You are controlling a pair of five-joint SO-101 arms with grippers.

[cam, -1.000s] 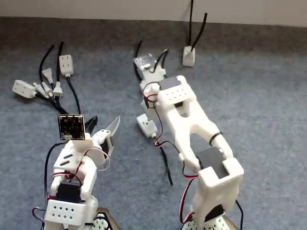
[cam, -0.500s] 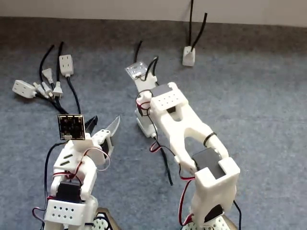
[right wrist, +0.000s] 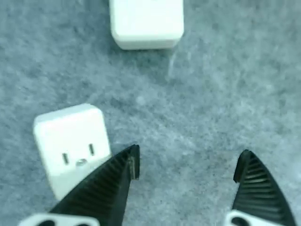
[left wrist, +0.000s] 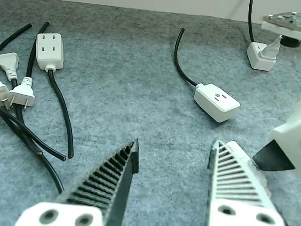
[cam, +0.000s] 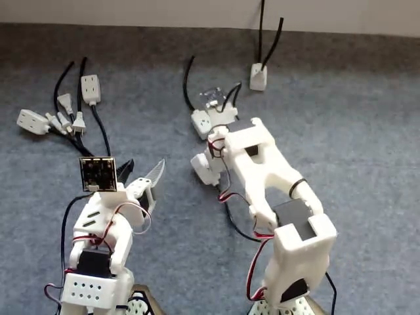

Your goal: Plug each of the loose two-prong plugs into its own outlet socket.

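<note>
My right gripper [right wrist: 186,165] is open and low over the carpet, with nothing between its fingers. A white outlet socket [right wrist: 70,141] lies face up right beside one finger [right wrist: 117,179]. The same socket [cam: 200,121] sits left of the right arm's wrist, and its black cord curves away toward the front. My left gripper [left wrist: 176,143] [cam: 143,165] is open and holds nothing, set back near the left arm's base. Loose two-prong plugs [cam: 79,121] [left wrist: 23,92] lie at the far left among black cords.
Two more white sockets [cam: 90,88] [cam: 33,121] lie by the plugs. Another socket [cam: 258,77] sits at the back, with cords running up to the wall. A white block [cam: 207,167] with a black cord lies beyond the right gripper.
The right arm's wrist swung left, then back to the right, and the socket beyond it has come into sight. The cord under the arm shifted. The left arm has stayed still.
</note>
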